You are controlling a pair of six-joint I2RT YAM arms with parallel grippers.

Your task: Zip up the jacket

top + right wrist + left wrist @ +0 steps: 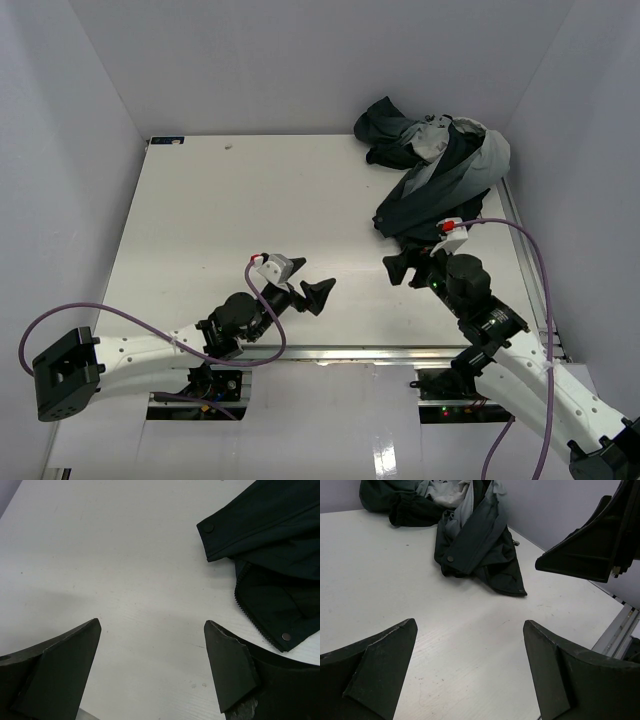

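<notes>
The jacket [432, 168] lies crumpled at the far right corner of the table, dark with light grey panels showing. In the left wrist view the jacket [476, 539] is ahead, well beyond the fingers. In the right wrist view a dark flap of the jacket [280, 535] with a snap and a line of zipper teeth [249, 614] lies just right of the fingers. My left gripper [312, 292] [470, 624] is open over bare table. My right gripper [408, 265] [152, 622] is open too, just short of the jacket's near hem, with nothing between its fingers.
The white table [200, 220] is boxed in by pale walls at the left, back and right. A metal rail [619, 625] runs along its right edge. One finger of the right gripper [585, 550] shows at the upper right of the left wrist view.
</notes>
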